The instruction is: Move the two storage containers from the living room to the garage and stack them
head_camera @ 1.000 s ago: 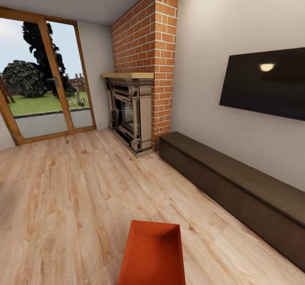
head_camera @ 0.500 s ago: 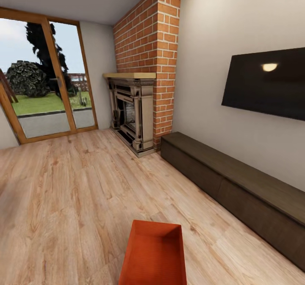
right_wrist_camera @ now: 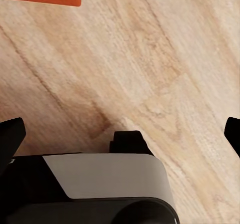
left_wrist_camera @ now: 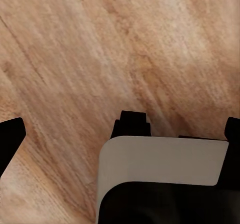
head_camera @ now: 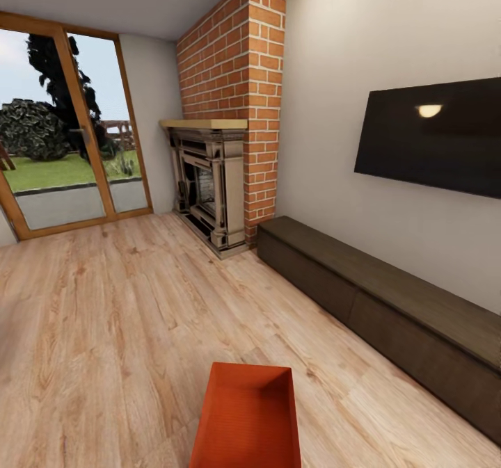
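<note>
Open wood-plank floor (head_camera: 125,329) ahead and left; long dark cabinet (head_camera: 390,308) blocks right, fireplace (head_camera: 209,183) beyond.

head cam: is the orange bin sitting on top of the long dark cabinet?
No, the storage container rests on the wood-plank floor, apart from the dark cabinet along the wall.

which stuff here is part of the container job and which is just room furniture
Job:
- orange-red rectangular plastic bin, lidless, on the light wood-plank floor

Just there:
- red-brick fireplace
- long dark low cabinet
- black wall-mounted screen
- wood-framed glass doors

Home living room: brick fireplace (head_camera: 216,183), wall television (head_camera: 431,138), plank floor (head_camera: 125,315).
</note>
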### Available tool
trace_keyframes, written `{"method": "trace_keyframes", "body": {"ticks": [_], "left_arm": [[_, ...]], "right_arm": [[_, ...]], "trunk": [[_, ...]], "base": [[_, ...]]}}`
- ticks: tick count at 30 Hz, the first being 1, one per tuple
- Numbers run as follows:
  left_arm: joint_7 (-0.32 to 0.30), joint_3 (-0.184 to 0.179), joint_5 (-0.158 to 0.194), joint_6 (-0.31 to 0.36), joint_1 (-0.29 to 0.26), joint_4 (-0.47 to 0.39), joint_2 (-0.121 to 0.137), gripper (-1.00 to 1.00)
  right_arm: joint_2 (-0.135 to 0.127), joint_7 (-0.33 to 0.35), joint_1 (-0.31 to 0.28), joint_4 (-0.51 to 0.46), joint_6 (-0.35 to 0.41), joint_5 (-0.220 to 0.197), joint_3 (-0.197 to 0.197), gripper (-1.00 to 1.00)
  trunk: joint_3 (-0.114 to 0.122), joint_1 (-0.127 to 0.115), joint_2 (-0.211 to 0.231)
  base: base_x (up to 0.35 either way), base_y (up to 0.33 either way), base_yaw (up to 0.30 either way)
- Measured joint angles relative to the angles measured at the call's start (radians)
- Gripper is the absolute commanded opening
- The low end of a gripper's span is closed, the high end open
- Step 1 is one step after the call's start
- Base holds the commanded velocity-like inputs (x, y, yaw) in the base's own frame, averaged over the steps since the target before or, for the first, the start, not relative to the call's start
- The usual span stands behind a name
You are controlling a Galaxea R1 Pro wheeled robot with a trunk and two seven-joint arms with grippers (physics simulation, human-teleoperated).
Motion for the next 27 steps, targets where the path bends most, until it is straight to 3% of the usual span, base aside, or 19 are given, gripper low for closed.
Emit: {"method": "trace_keyframes", "body": {"ticks": [27], "left_arm": [[0.0, 0.0, 0.0, 0.001, 0.0, 0.0, 0.0, 1.0]], "right_arm": [[0.0, -0.001, 0.0, 0.0, 0.0, 0.001, 0.0, 1.0]], "trunk": [[0.0, 0.0, 0.0]], "base": [[0.0, 0.0, 0.0]]}}
